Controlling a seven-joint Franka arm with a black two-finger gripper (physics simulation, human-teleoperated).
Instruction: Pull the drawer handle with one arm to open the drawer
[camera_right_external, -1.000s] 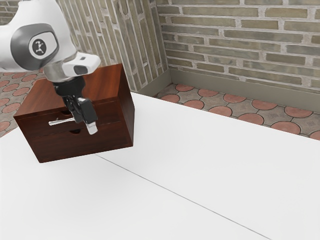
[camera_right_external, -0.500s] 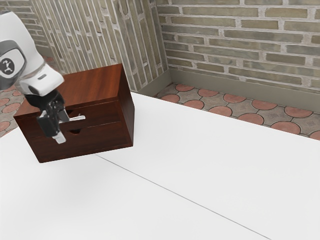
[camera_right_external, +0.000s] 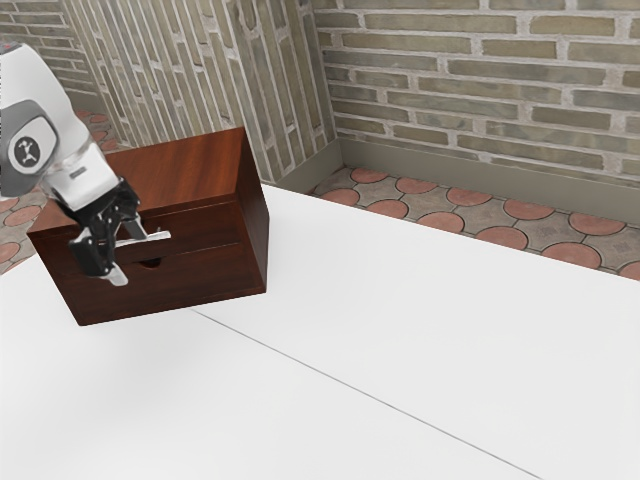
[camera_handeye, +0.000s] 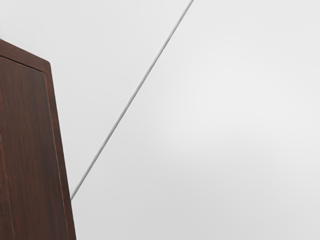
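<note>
At the seemingly shut front of the dark wooden drawer box, on the white counter, the black pincer sits over the arm-side end of the horizontal silver bar handle; whether it grips is unclear.

Drawer box is showing dark red-brown wood grain; handle silver; gripper black; table white w/ thin grey line; brick wall at 1 o'clock grey-tan; floor terracotta scallops.
</note>
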